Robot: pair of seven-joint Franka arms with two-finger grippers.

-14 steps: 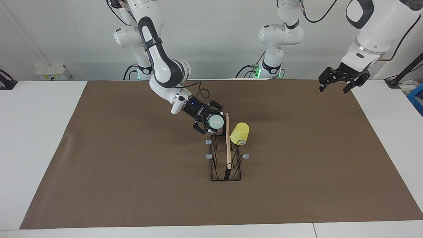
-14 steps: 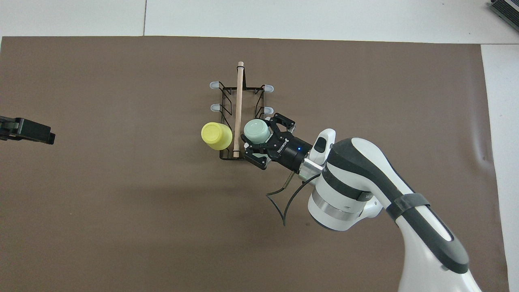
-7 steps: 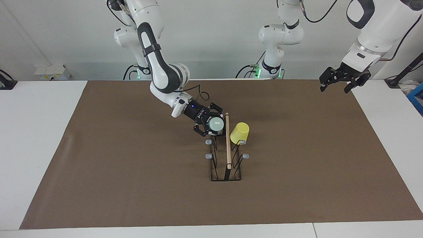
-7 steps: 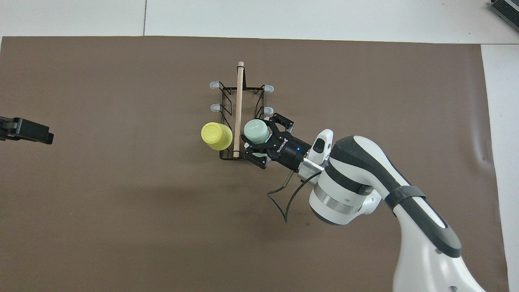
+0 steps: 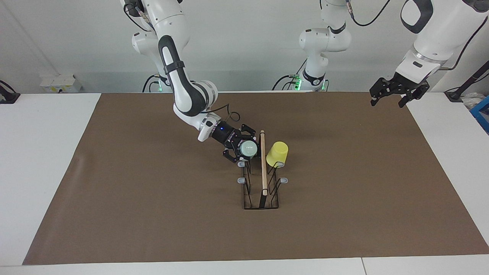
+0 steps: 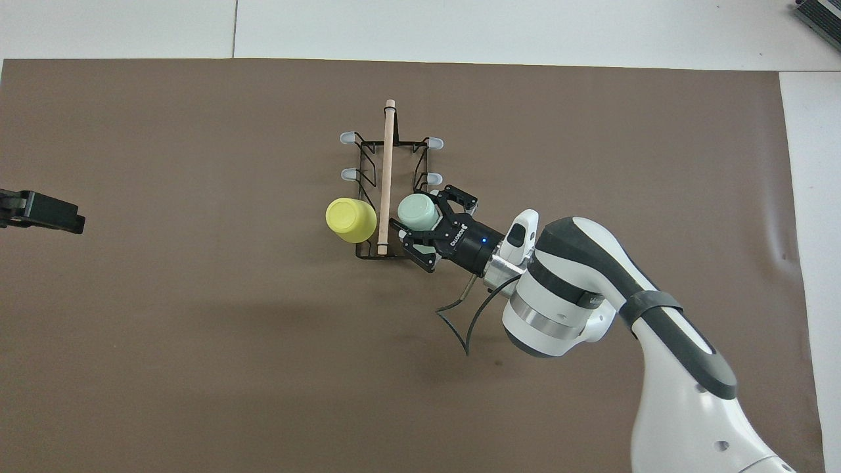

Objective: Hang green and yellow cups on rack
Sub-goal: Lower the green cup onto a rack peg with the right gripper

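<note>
**Green cup meets its peg; yellow cup already hung**

Green cup (image 5: pixel 249 148), seen from the facing view, sits at the rack (image 5: pixel 261 193) on the side toward the right arm's end of the worktop, at the end of the rack nearest the robots. Its closed bottom faces up and outward, which suits an upturned cup slipped mouth-first over a peg. The right tool (image 5: pixel 241 148) brackets the cup from the side, its arm reaching in low and slanted, apparently so the cup can ride along the peg's tilt. Whether its fingers pinch the cup or have begun to let go cannot be told. The yellow cup (image 5: pixel 277 154) hangs bottom-up on the matching peg across the rack's wooden bar (image 5: pixel 263 162), toward the left arm's end. The left tool (image 5: pixel 394 91) waits with fingers spread, raised over the mat's edge well apart from the rack, likely to keep out of the way.

From overhead, the green cup (image 6: pixel 416 210) and yellow cup (image 6: pixel 351 219) flank the wooden bar (image 6: pixel 386 177) at the rack's (image 6: pixel 368 164) end nearest the robots. The right tool (image 6: pixel 430 231) straddles the green cup. Four grey-tipped pegs farther along the rack stand bare. The left tool (image 6: pixel 41 211) shows only at the picture's margin.
</note>
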